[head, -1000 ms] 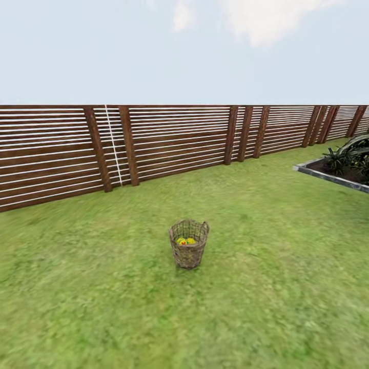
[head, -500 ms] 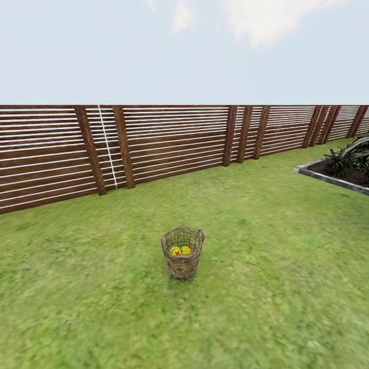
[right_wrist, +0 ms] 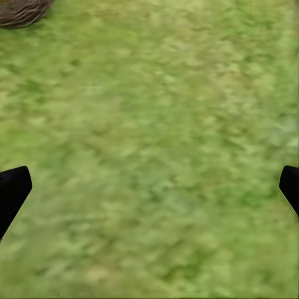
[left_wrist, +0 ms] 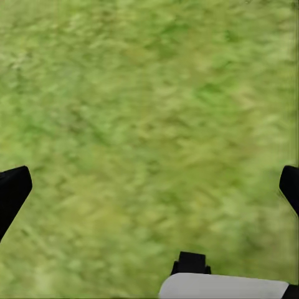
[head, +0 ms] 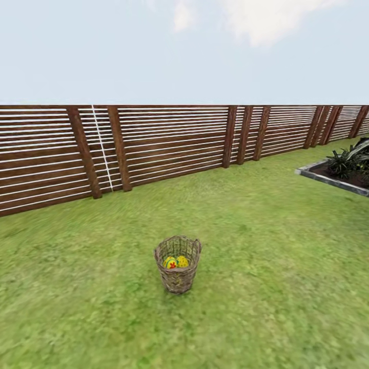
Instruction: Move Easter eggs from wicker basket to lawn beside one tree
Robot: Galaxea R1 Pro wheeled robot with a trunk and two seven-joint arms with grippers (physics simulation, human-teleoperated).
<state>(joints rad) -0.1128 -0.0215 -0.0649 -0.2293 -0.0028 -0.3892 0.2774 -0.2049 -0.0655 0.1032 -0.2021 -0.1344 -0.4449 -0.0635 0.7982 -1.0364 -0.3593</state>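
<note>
The wicker basket [head: 178, 271] stands upright on the lawn [head: 266, 287], in the middle of the head view some way ahead of me. Inside it two yellow Easter eggs [head: 170, 262] with red marks show above the weave; the rest of the inside is hidden by the wall. A piece of the basket's base [right_wrist: 22, 11] sits at a corner of the right wrist view. My left gripper [left_wrist: 149, 190] is open over bare grass, as is my right gripper [right_wrist: 149, 190]; nothing lies between either pair of fingers. The tree is out of view.
A brown horizontal-slat fence [head: 164, 143] closes off the lawn behind the basket. At the far right a grey-edged planting bed [head: 328, 179] holds dark spiky plants. Open grass lies all around the basket.
The whole head view has shifted: the basket now appears lower, a little to the left and larger, and the fence posts have slid left. The camera has moved closer; the basket itself stays put.
</note>
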